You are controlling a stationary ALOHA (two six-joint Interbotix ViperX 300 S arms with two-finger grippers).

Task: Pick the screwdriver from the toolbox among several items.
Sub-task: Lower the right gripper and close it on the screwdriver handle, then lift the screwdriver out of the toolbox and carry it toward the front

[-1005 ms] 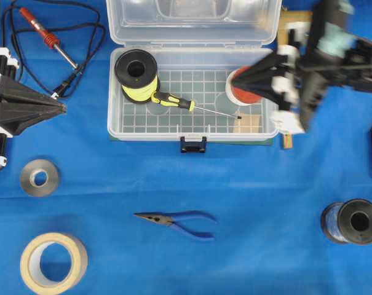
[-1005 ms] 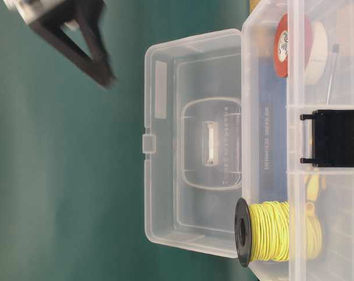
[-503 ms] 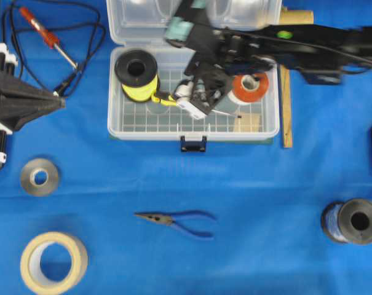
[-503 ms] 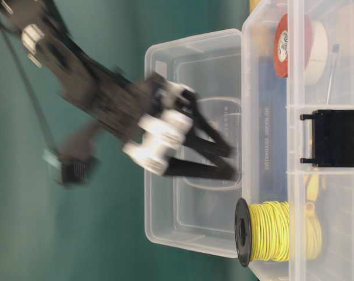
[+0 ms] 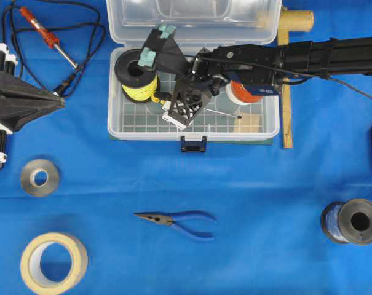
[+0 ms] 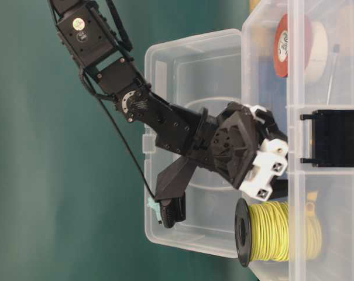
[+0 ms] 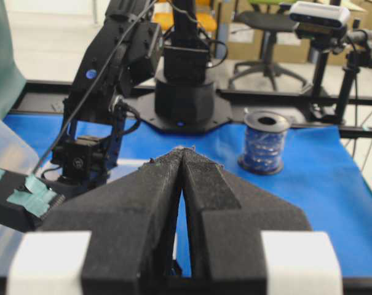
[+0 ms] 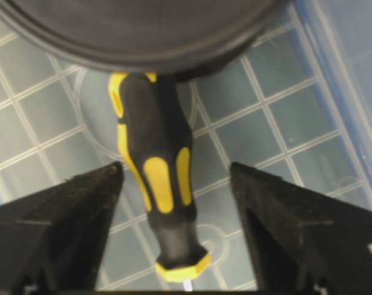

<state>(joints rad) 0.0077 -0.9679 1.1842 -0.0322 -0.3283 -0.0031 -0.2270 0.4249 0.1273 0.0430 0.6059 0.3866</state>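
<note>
The clear toolbox [image 5: 259,132] stands open at the back, its lid [image 5: 192,18] tipped away. The screwdriver lies on the gridded floor; its yellow-and-black handle [image 8: 155,178] fills the right wrist view, and its silver shaft [image 5: 225,114] shows overhead. My right gripper [image 5: 176,101] is down in the box, open, one finger on each side of the handle [image 8: 176,178], not touching it. A black spool of yellow wire [image 5: 136,77] sits just beyond the handle. A red-and-white tape roll [image 5: 250,89] and a tan wooden square [image 5: 247,123] lie at the right. My left gripper [image 5: 59,106] is shut and empty [image 7: 182,150], left of the box.
A red soldering iron [image 5: 47,37] with black cord lies at the back left. Blue-handled pliers [image 5: 179,221], a grey roll [image 5: 39,177], a masking tape roll [image 5: 53,261] and a blue wire spool [image 5: 352,221] lie in front. A wooden stick [image 5: 287,117] lies right of the box.
My right arm has swung in from the right across the toolbox and lowered its open gripper around the screwdriver handle. The left arm has not moved.
</note>
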